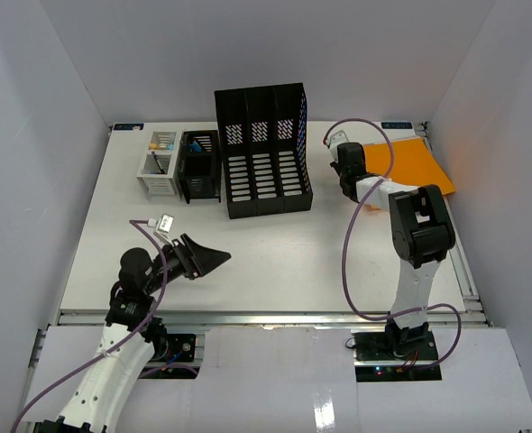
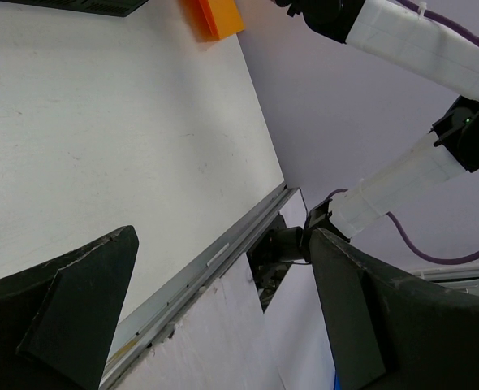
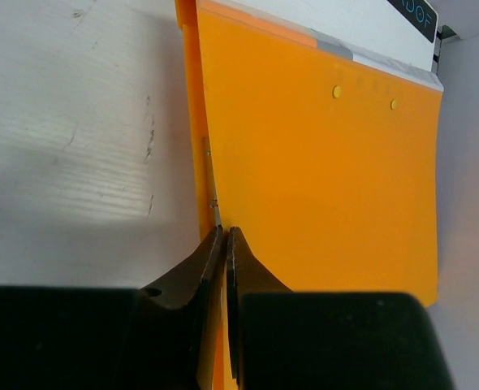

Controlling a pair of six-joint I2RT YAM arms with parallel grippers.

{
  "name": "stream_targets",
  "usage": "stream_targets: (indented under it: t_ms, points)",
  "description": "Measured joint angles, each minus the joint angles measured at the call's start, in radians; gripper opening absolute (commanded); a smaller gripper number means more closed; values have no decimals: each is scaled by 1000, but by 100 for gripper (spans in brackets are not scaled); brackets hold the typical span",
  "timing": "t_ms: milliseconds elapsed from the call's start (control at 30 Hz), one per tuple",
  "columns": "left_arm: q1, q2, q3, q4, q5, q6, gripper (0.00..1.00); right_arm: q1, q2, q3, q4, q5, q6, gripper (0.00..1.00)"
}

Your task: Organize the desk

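The right claw (image 3: 226, 236) pinches a smooth orange folder (image 3: 321, 179) (thin edge); left claw (image 2: 223, 234) gapes over the desk (image 2: 101, 122).

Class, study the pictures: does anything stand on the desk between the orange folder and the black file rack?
Nothing visible does. The right gripper pinches the left edge of the orange folder, and only bare desk lies between the folder and the black file rack.
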Motion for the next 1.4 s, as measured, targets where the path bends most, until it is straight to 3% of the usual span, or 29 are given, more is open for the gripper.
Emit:
stream_targets:
  t_ms: [300, 633, 900, 1100, 1400]
  points:
    - [-57, 137, -40, 198, 10, -79, 98, 0, -205, -182, -37, -66, 39, 8]
    - [-314, 509, -41, 498, -119, -147, 98, -12, -525, -362, -224, -176, 93, 8]
    - [-525, 962, 207, 679, -297, -158, 98, -4, -851, -482, -434, -325, 77, 8]
    - [-594, 1226, 412, 767, -353, -180, 98, 4, -1024, -528, -569, -412, 34, 8]
    - [-634, 1465, 665, 785, -366, -212, 98, 8, -1151, -561, -692, -495, -32, 8]
